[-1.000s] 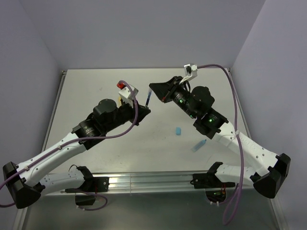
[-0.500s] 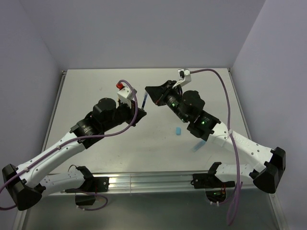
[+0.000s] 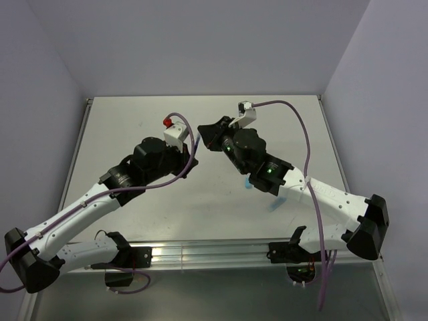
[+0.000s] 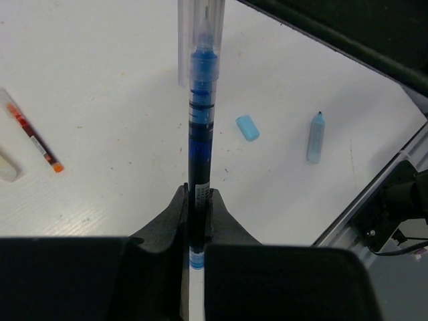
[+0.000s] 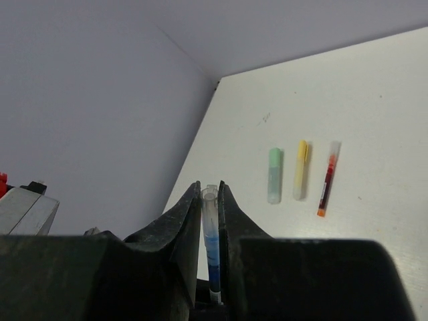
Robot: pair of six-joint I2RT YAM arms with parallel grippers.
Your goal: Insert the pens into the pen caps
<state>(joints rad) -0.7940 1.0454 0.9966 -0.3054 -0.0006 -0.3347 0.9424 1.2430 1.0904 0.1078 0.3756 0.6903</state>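
Note:
My left gripper (image 4: 198, 195) is shut on the dark blue pen (image 4: 199, 134), which points away from the wrist. The pen's tip sits inside a clear pen cap (image 4: 200, 40). My right gripper (image 5: 212, 192) is shut on that clear cap (image 5: 210, 207), and the blue pen shows through it. In the top view the two grippers are nearly tip to tip above the table's middle, left gripper (image 3: 191, 148) near right gripper (image 3: 202, 132). On the table lie a light blue cap (image 4: 247, 127) and an uncapped light blue marker (image 4: 315, 137).
A green marker (image 5: 274, 175), a yellow marker (image 5: 300, 170) and a red pen (image 5: 327, 179) lie side by side on the white table (image 3: 134, 127). The right arm (image 3: 294, 184) partly covers the light blue cap (image 3: 249, 182). A metal rail (image 3: 214, 251) runs along the near edge.
The right gripper has moved left along with the left gripper. The gap between them is about the same, and part of the pen still shows outside the clear cap.

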